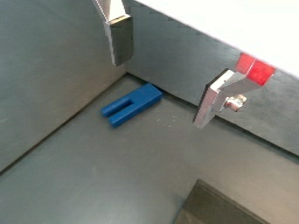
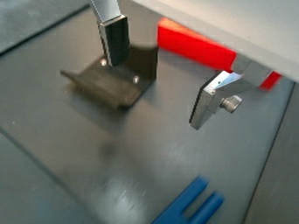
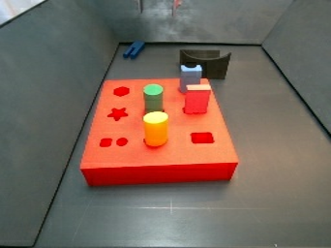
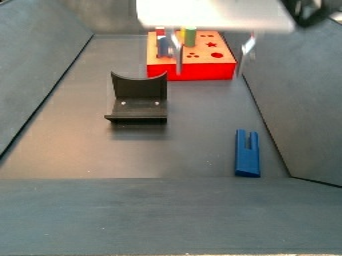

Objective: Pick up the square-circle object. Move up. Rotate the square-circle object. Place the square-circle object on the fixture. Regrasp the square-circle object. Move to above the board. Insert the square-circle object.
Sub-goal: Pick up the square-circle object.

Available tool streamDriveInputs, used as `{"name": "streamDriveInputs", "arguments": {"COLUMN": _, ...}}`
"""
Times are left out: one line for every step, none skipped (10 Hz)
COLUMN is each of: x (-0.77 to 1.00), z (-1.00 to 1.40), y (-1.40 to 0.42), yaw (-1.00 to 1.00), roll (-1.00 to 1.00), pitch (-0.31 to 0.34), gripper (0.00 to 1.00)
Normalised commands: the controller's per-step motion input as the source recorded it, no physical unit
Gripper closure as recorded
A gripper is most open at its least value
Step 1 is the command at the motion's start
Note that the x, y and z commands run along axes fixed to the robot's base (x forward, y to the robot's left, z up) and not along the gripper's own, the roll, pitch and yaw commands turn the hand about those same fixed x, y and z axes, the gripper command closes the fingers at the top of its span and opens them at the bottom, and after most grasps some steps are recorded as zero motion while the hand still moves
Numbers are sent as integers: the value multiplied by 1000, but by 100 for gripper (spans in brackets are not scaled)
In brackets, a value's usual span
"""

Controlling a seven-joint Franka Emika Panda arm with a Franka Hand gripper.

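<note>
The square-circle object is a small dark blue piece with two prongs. It lies flat on the grey floor next to the wall, and both side views show it there. My gripper hangs open above the floor with nothing between its silver fingers. The piece lies below and apart from them. In a side view the gripper hovers between the dark fixture and the blue piece, in front of the red board. The fixture stands bare.
The red board carries a green peg, a yellow peg and a red peg. A pale blue white-topped piece stands at its far edge. Grey walls enclose the floor on all sides.
</note>
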Motion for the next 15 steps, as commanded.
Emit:
{"name": "streamDriveInputs", "arguments": {"x": -503, "z": -903, "y": 594, "yaw": -220, "roll": -151, "pitch": -61, "gripper": 0}}
{"name": "streamDriveInputs", "arguments": {"x": -640, "z": -749, "y": 543, "yaw": -46, "roll": -261, "pitch": -83, "gripper": 0}}
{"name": "streamDriveInputs", "arguments": {"x": -437, "z": -489, "y": 374, "yaw": 11, "roll": -376, "pitch": -31, "gripper": 0}}
{"name": "streamDriveInputs", "arguments": {"x": -257, "z": -197, "y": 143, "yaw": 100, "roll": -487, "pitch": -41, "gripper": 0}}
{"name": "streamDriveInputs", "arguments": {"x": -131, "z": -109, "y": 63, "yaw": 77, "roll": -500, "pitch": -139, "gripper": 0}}
{"name": "streamDriveInputs", "arguments": {"x": 0, "z": -320, "y": 131, "yaw": 0, "roll": -411, "pitch": -206, "gripper": 0}}
{"name": "streamDriveInputs", "arguments": {"x": 14, "z": -1000, "y": 343, "yaw": -186, "roll": 0, "pitch": 0, "gripper": 0}}
{"name": "streamDriveInputs", "arguments": {"x": 0, "z": -1000, "y": 394, "yaw": -266, "roll": 0, "pitch": 0, "gripper": 0}}
{"name": "streamDriveInputs", "arguments": {"x": 0, "z": -1000, "y": 391, "yaw": -266, "roll": 0, "pitch": 0, "gripper": 0}}
{"name": "streamDriveInputs", "arguments": {"x": 6, "z": -1000, "y": 317, "yaw": -266, "roll": 0, "pitch": 0, "gripper": 0}}
{"name": "streamDriveInputs", "arguments": {"x": 137, "z": -831, "y": 69, "yaw": -226, "roll": -160, "pitch": -97, "gripper": 0}}
{"name": "streamDriveInputs", "arguments": {"x": 283, "z": -709, "y": 0, "yaw": -134, "roll": -219, "pitch": -153, "gripper": 0}}
{"name": "streamDriveInputs", "arguments": {"x": 331, "z": -1000, "y": 0, "yaw": -97, "roll": 0, "pitch": -26, "gripper": 0}}
{"name": "streamDriveInputs", "arguments": {"x": 271, "z": -1000, "y": -126, "yaw": -140, "roll": 11, "pitch": 0, "gripper": 0}}
{"name": "streamDriveInputs", "arguments": {"x": 266, "z": -1000, "y": -123, "yaw": -143, "roll": 11, "pitch": 0, "gripper": 0}}
